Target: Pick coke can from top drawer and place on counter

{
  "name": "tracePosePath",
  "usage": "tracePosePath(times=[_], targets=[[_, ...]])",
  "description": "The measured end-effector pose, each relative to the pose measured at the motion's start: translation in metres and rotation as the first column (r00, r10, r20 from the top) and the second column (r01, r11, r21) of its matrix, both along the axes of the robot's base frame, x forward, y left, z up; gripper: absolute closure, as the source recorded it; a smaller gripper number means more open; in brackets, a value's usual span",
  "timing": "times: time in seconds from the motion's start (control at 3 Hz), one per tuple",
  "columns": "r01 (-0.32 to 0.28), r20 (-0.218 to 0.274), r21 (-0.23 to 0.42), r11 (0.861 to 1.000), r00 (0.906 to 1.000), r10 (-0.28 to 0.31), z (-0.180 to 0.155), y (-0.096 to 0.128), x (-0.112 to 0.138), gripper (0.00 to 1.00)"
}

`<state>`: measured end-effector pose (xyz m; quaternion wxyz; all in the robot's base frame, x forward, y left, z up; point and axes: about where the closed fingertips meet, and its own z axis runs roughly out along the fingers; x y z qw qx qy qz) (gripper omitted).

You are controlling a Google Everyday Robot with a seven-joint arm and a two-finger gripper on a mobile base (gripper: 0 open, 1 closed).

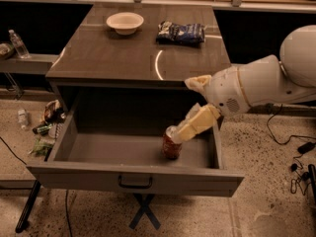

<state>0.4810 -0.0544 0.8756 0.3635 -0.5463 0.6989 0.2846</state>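
1. Nearest is the top drawer [98,177], pulled open, with its dark handle [134,182] at the centre of the front panel.
2. The coke can [171,148] stands upright on the drawer floor, right of centre and near the front wall.
3. The claw [185,131] reaches down from the right and is at the top of the can, touching it or just beside it. The claw is apart, not clamped on the can.
4. I judge the can to be light, with a thin metal wall that is smooth and a little slippery. A hard squeeze could dent it, and a loose hold could let it slide.
5. The best hold seems to be across the round body, at the middle or upper part and below the silver rim, with the can kept upright.
6. Farther back is the worktop [123,58], which is glossy and flat. Its near part is free for the can.
7. At its far side lie a dark snack bag [180,32] and, to the left of this, a pale bowl [125,21].
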Motion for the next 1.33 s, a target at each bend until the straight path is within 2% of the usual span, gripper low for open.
tracePosePath(times=[0.33,0.67,1.0,1.33], targets=[[0.005,0.001,-0.015,1.000,1.0000,-0.005,0.007,-0.002,-0.002,0.00],[0.046,-0.025,0.017,0.999,0.9987,-0.045,-0.026,-0.010,0.003,0.00],[0.124,-0.027,0.079,0.989,0.9921,-0.122,-0.065,-0.028,0.033,0.00],[0.177,-0.035,0.112,0.978,0.9841,-0.174,-0.104,-0.043,0.064,0.00]])
